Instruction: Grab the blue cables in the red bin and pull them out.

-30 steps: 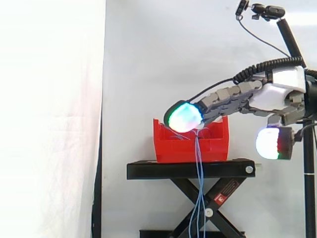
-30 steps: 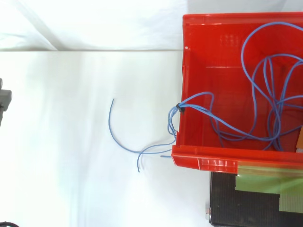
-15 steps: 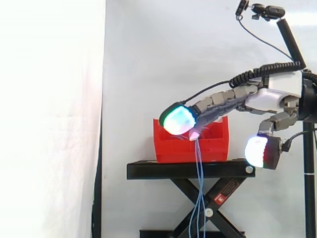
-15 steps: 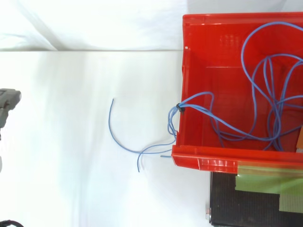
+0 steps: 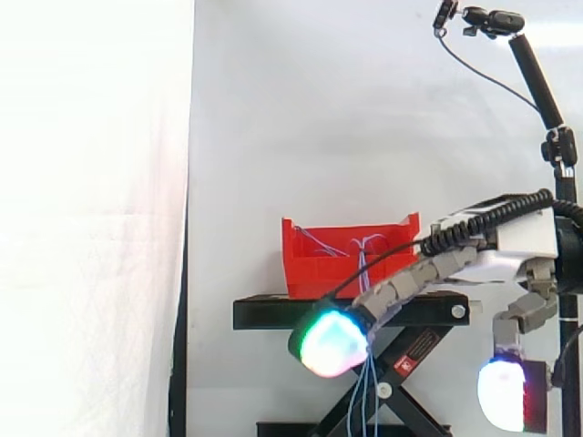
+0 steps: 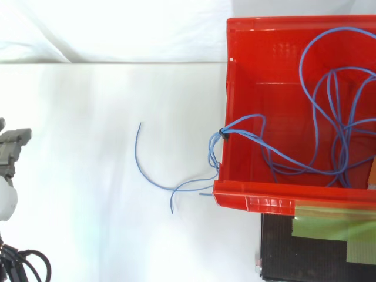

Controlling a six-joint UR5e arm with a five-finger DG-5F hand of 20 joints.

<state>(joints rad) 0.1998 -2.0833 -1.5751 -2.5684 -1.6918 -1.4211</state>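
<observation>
Against the white curtain (image 5: pixel 91 218), the robot hand (image 5: pixel 510 259) has dropped in the last second from the rim of the red bin (image 5: pixel 351 264) to below the top of the black stand (image 5: pixel 273 312). From above, it has edged into sight at the far left (image 6: pixel 12 150), well apart from the bin (image 6: pixel 252 202).

The blue cables (image 6: pixel 223 135) lie just as they did a second ago. A few loose tails lie over the white surface, a tied bunch crosses the bin's left wall, and the big loops rest inside the bin. From the side, strands (image 5: pixel 364 401) hang from the bin down past the stand. Nothing more has come out, so the pull appears not to have begun; the hand looks to have left the bin with no cable in it.

The hand is open. Its fingers stretch nearly straight towards the left, with the green-glowing fingertips (image 5: pixel 330 344) low in front of the stand's legs, just beside the hanging strands. Whether they brush those strands cannot be told. The thumb (image 5: pixel 508 393) hangs down, well apart on the right, and nothing is held between it and the fingers.
</observation>
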